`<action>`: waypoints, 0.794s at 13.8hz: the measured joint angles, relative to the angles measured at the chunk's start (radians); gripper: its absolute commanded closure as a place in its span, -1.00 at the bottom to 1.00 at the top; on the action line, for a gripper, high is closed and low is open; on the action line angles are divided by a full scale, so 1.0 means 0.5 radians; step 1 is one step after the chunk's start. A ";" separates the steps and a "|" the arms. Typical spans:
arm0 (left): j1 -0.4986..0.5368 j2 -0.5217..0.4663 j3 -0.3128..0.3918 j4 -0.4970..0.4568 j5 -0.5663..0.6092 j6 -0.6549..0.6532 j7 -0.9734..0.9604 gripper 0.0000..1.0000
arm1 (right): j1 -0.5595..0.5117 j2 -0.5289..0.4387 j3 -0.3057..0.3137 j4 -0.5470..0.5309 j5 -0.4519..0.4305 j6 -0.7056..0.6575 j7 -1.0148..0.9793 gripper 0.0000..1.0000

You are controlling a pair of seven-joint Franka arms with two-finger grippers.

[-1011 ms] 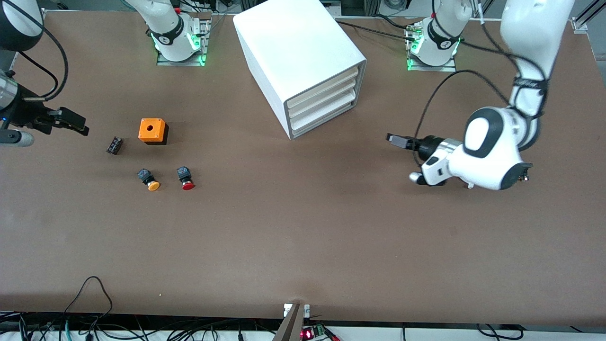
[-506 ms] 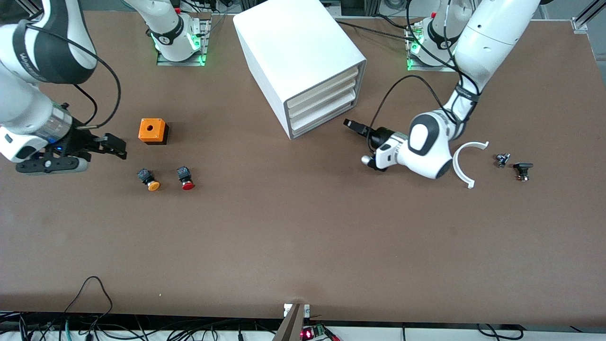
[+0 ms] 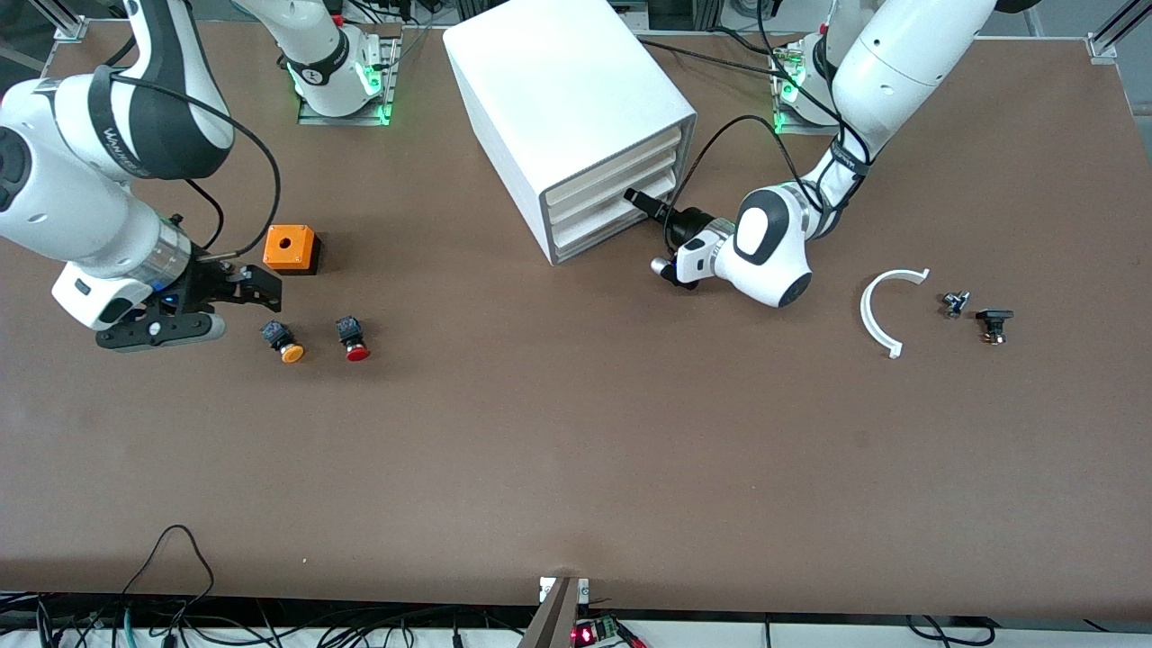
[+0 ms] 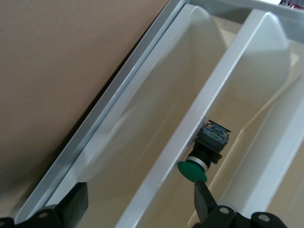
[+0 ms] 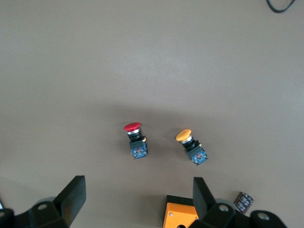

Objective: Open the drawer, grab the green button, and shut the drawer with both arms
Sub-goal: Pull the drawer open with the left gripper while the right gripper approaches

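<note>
The white cabinet (image 3: 558,90) stands at the table's back middle, and its lowest drawer (image 3: 598,229) looks shut. My left gripper (image 3: 641,200) is open right in front of the drawer fronts, at their end toward the left arm. In the left wrist view my left gripper (image 4: 140,211) straddles a white rim of a cream drawer front (image 4: 156,118). The green button (image 4: 204,154) lies just past that rim, inside the cabinet; I cannot tell in which drawer. My right gripper (image 3: 256,283) is open and empty, high over the table beside an orange box; it also shows in the right wrist view (image 5: 137,204).
The orange box (image 3: 290,248), an orange-capped button (image 3: 286,343) and a red-capped button (image 3: 353,339) lie toward the right arm's end. A small black part (image 5: 243,202) lies beside the box. A white curved piece (image 3: 877,310) and two small parts (image 3: 954,303) lie toward the left arm's end.
My left gripper has moved across the table up to the drawer fronts. My right arm has swung in toward the orange box and the loose buttons.
</note>
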 measured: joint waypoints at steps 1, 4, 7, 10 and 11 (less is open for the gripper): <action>0.001 0.000 -0.016 -0.020 -0.002 0.043 0.005 0.99 | 0.030 0.000 0.001 0.004 0.000 0.000 0.000 -1.00; 0.001 -0.001 -0.064 -0.050 -0.013 0.113 0.031 1.00 | 0.141 0.025 0.006 0.015 0.000 0.002 0.001 -1.00; 0.021 -0.039 -0.076 -0.046 -0.032 0.108 0.039 1.00 | 0.268 0.108 0.009 0.024 0.001 0.025 0.003 -1.00; 0.103 -0.099 0.071 0.019 -0.032 0.104 0.125 1.00 | 0.422 0.222 0.011 0.103 0.002 0.081 0.003 -1.00; 0.144 -0.110 0.145 0.058 -0.030 0.079 0.171 1.00 | 0.481 0.267 0.012 0.151 0.002 0.085 0.003 -1.00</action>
